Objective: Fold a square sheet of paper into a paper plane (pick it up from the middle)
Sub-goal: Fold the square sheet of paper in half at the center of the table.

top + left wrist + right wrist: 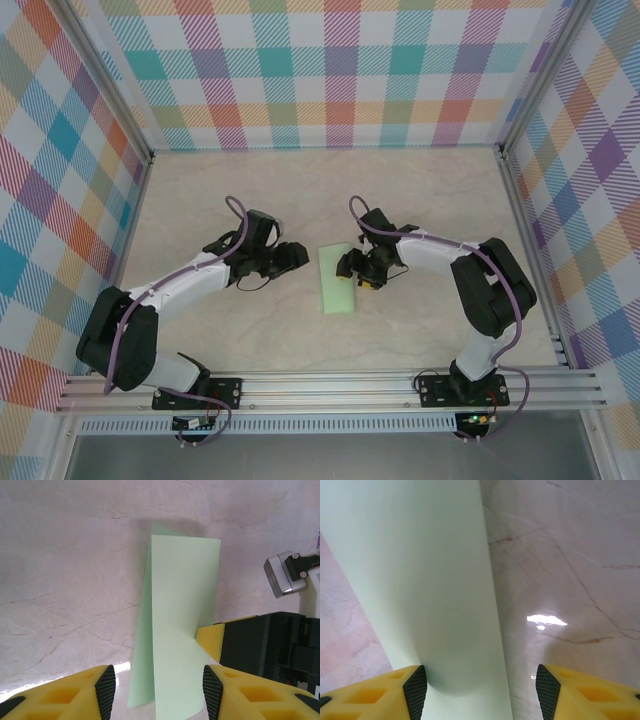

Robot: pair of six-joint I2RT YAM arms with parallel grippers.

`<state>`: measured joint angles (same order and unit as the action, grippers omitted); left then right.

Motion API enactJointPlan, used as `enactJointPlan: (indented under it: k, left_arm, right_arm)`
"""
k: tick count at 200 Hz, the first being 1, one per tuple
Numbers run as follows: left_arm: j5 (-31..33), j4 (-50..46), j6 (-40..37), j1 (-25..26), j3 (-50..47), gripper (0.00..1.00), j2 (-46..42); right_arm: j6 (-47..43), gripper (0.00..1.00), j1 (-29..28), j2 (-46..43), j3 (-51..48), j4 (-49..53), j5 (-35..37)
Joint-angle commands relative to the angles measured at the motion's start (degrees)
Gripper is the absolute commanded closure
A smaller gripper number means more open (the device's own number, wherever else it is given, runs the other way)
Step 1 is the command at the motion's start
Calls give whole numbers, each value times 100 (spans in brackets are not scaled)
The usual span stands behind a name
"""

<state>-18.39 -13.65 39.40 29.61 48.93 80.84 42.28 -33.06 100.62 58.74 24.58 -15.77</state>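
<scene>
Probably a lab cell: plaid walls (340,70), aluminium rails (330,390).

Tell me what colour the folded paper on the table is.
The paper is plain pale green, clearest in the left wrist view.

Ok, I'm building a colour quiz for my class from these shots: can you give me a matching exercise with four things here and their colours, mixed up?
Things:
1. paper
2. table
3. walls
4. left fingers

Colours:
A. yellow with black pads
B. pale green
C. checks in many colours
D. pale beige, marbled

Pairs: 1-B, 2-D, 3-C, 4-A
</scene>
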Motion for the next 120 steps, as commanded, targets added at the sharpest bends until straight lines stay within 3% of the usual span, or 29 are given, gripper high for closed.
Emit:
enactJointPlan:
  k: [1,120]
  left_arm:
    - [121,-95,-21,19,-65,48,-217]
    - [222,-87,38,19,-193,48,-357]
  right_arm:
    - [-17,37,23,153,164,284,144]
    - [904,33,14,273,-108,-308,233]
